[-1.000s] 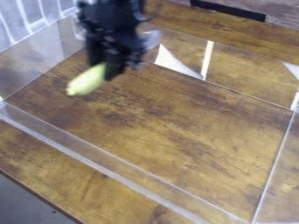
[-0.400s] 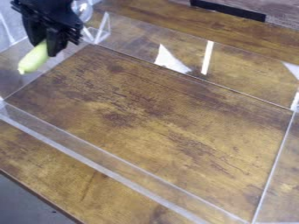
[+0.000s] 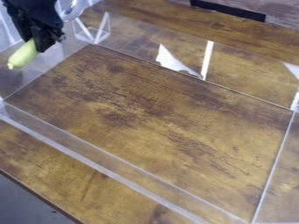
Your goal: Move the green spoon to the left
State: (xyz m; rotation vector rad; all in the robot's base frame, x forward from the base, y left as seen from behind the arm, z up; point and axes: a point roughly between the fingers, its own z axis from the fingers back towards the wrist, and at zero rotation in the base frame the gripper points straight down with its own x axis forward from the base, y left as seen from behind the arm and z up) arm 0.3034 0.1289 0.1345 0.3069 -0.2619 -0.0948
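One gripper (image 3: 38,39) and one green spoon (image 3: 21,56) in view, both in the upper left corner of the frame. One wooden table (image 3: 163,114) below, with one low clear plastic enclosure (image 3: 105,168) standing on it.

Black fingers closed narrow on the upper end of the green spoon; yellow-green handle hanging down and to the left, tilted, above the left wall of the enclosure and not touching the wood. Silver bowl of the spoon hidden behind the fingers, so not possible to tell how it sits.

Compared with one second ago: gripper and spoon shifted from the upper middle of the frame far toward the left edge, grip unchanged. Compared with the closer earlier frame: only a little more to the left.

Around: bright reflections on the clear back wall in the upper middle, a dark object (image 3: 228,7) at the top edge, too cut off to identify. Nothing lying on the wood inside the enclosure near the spoon.
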